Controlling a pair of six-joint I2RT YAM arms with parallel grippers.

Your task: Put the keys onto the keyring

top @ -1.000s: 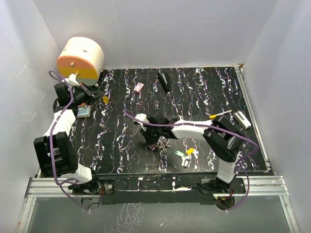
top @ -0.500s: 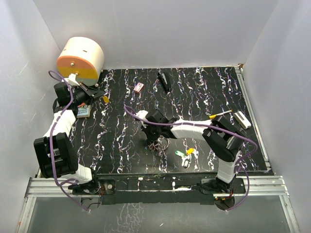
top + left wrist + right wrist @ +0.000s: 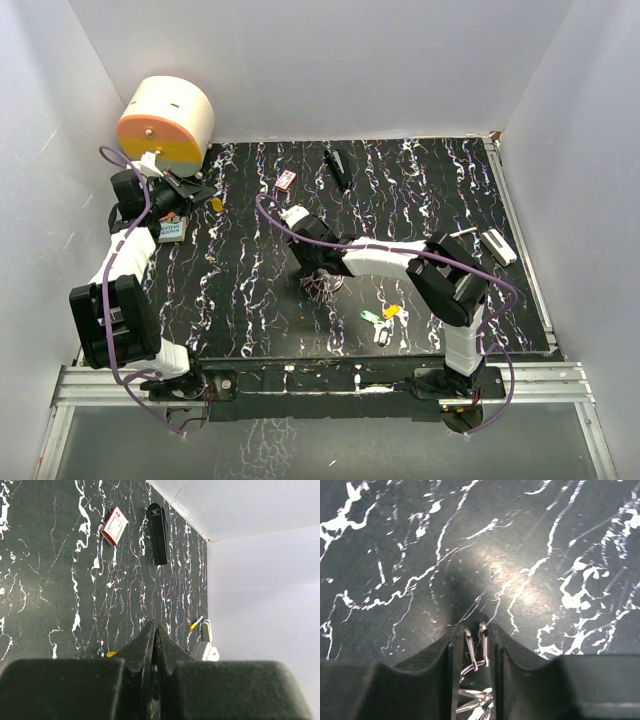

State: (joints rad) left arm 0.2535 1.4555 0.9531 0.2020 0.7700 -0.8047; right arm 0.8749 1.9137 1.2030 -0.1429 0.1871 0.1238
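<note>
My right gripper (image 3: 316, 274) points down at the mat's middle and is opening at the keyring (image 3: 324, 286), a thin silver ring with a bunch of dull grey keys. In the right wrist view the ring's wire and grey keys (image 3: 475, 647) sit between the black fingers (image 3: 505, 652). The loose keys lie right of it near the front edge: green (image 3: 371, 317), yellow-orange (image 3: 391, 311), white (image 3: 382, 335). My left gripper (image 3: 205, 190) is shut at the mat's back left; its jaws (image 3: 154, 628) meet with nothing seen between them.
A red-and-white box (image 3: 286, 180) and a black stick (image 3: 337, 168) lie at the back. A small yellow piece (image 3: 217, 205) lies by the left gripper. A cream-and-orange cylinder (image 3: 165, 122) stands at the back left corner. A white object (image 3: 497, 246) lies at the right edge.
My right gripper has shifted a little towards the back left, and the keyring bunch has moved with it. The left arm has not moved.
</note>
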